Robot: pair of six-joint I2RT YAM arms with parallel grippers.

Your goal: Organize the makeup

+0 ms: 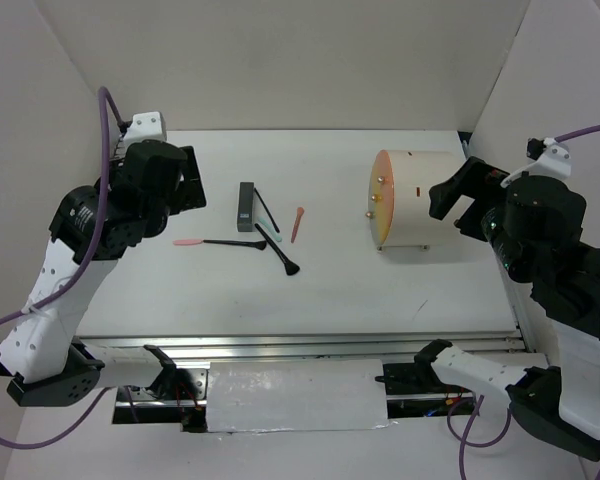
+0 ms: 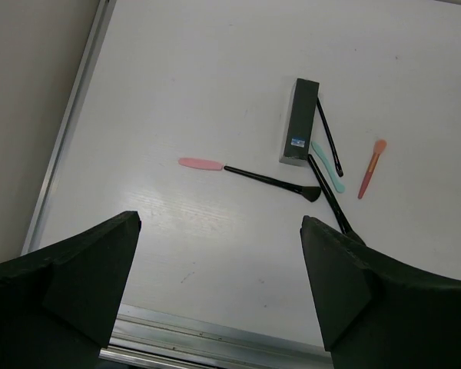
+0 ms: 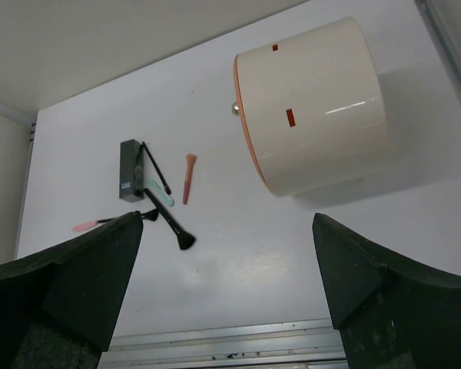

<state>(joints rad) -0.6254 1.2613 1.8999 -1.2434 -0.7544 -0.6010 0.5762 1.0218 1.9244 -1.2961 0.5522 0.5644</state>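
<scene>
Nothing looks sorted yet. The grey tube, black brushes, pink-tipped applicator and orange-pink stick lie loose in a cluster on the tabletop, well apart from the cream box. All the gathering remains. The left pincer and right pincer both gape wide, holding and touching nothing.

White table — scattered makeup, cream drum box well apart
</scene>
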